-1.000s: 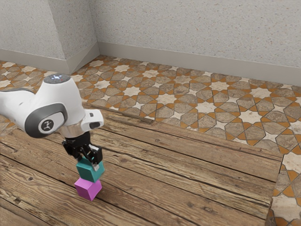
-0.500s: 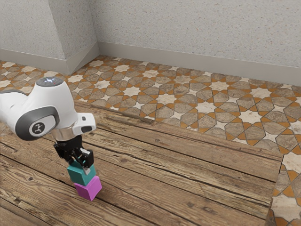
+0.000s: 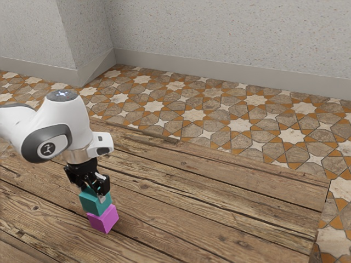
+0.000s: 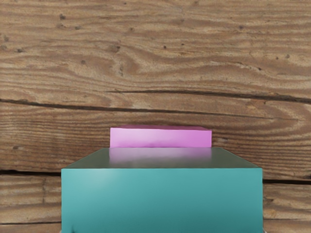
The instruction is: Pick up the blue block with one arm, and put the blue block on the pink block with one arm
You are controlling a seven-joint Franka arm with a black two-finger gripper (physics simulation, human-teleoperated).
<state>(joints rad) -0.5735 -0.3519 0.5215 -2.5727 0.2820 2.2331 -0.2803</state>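
1. Desk [image 3: 219, 203]: a surface of weathered wooden planks. It carries the pink block and adjoins a tiled floor [image 3: 236, 118] on its far side.

2. Arm [image 3: 49, 131]: enters from the exterior view's left and points straight down over the two blocks.

3. Blue block [image 3: 93, 203]: teal in colour. It is held just above the pink block [image 3: 104, 221], shifted toward the exterior view's left so that the two are not lined up. In the wrist view the blue block [image 4: 160, 199] lies directly under the hand, with a strip of the pink block [image 4: 160, 137] showing past its far edge.

4. Task status: pick-up appears complete, but the blue block is still held slightly above the pink one and has yet to be aligned and lowered. Judged from this, release and withdrawal of the arm are outstanding. With the offset, the overhanging side could tip the block on release.

5. Pincer [image 3: 91, 189]: narrowly set to the block's width. Its two fingers bear on opposite sides of the blue block's upper part, pinching it. It touches nothing else.
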